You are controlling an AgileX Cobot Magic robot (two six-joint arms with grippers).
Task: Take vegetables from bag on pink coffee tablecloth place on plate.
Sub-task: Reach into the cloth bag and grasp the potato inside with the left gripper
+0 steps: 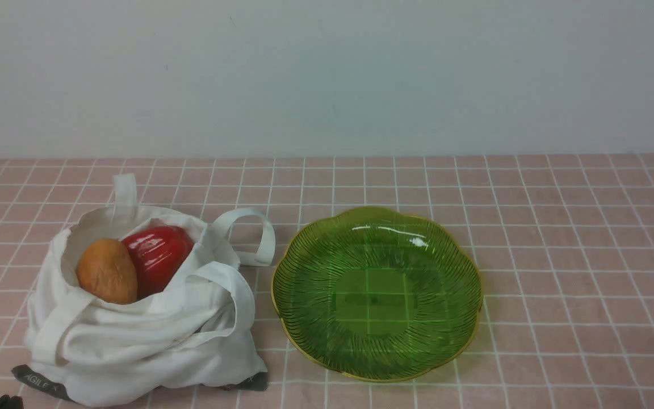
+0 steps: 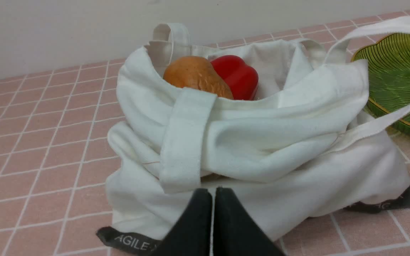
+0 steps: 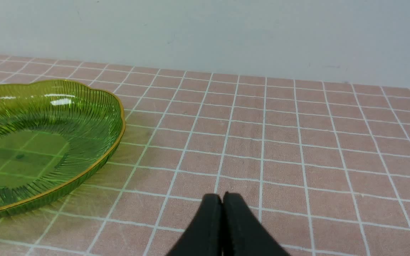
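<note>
The white cloth bag (image 1: 145, 335) stands open at the left on the pink grid tablecloth (image 1: 577, 238). Inside it lie the orange-brown potato (image 1: 107, 271) and, beside it, the red bell pepper (image 1: 158, 255). The green plate (image 1: 377, 292) sits empty to the bag's right. My left gripper (image 2: 213, 193) is shut and empty, low in front of the bag (image 2: 262, 149), with the potato (image 2: 196, 75) and the pepper (image 2: 236, 75) beyond it. Only a dark tip of it (image 1: 4, 402) shows in the front view. My right gripper (image 3: 222, 199) is shut and empty over the cloth, right of the plate (image 3: 41, 142).
A plain pale wall (image 1: 327, 74) runs along the back of the table. One bag handle (image 1: 250, 236) loops toward the plate's rim. The grey label (image 1: 40, 382) lies at the bag's near left corner.
</note>
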